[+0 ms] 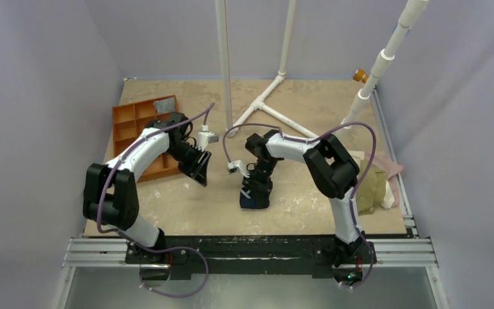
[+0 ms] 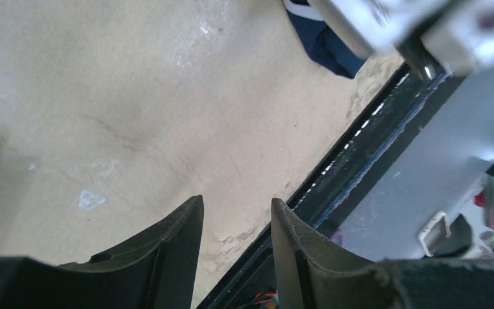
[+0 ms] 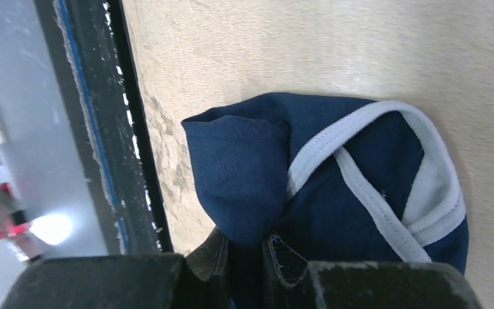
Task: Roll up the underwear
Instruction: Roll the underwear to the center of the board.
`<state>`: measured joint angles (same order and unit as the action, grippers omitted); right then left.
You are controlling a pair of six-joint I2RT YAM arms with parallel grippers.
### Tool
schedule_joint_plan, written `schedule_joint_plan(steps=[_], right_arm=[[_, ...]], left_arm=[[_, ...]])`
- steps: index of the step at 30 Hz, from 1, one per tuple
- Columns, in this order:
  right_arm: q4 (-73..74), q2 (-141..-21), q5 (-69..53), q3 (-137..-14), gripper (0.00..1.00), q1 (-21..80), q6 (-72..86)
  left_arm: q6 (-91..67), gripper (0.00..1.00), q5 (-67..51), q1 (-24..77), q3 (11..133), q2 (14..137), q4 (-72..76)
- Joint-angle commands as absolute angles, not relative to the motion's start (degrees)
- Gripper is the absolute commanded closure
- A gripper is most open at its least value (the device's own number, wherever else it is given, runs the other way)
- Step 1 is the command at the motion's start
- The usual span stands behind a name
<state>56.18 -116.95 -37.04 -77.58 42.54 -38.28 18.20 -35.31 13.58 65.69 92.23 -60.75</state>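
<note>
The underwear [image 3: 309,167] is a bunched navy-blue garment with white trim [image 3: 373,199], lying on the tan table near its front edge. It also shows under the right arm in the top view, underwear [image 1: 255,198], and as a corner at the top of the left wrist view, underwear [image 2: 325,42]. My right gripper [image 3: 244,241] is shut on a fold of this cloth, its jaws pinching navy fabric between them. My left gripper [image 2: 237,206] hangs above bare table to the left of the garment, jaws apart with nothing between them; from above it is the left gripper [image 1: 196,170].
An orange compartment tray [image 1: 128,132] sits at the back left with a grey item in it. An olive-green garment [image 1: 372,187] and a pale pink cloth [image 1: 392,168] lie at the right edge. A white pipe frame [image 1: 267,103] stands at the back. The black front rail [image 1: 251,248] runs close to the underwear.
</note>
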Motion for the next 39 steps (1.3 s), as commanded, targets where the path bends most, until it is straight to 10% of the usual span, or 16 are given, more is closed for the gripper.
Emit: schedule_joint_plan(steps=[1,39], right_arm=[[59.9,-125.3,-39.3,-84.5,1.0,39.0,-44.2],[69.4,-141.2,-44.0,-98.4,0.85,33.8,-49.4]], left_arm=[[21.1,0.58,-31.0,13.1,62.5,83.9,-57.2],[21.5,0.52,-19.7,48.9,59.6,91.9,-26.8]])
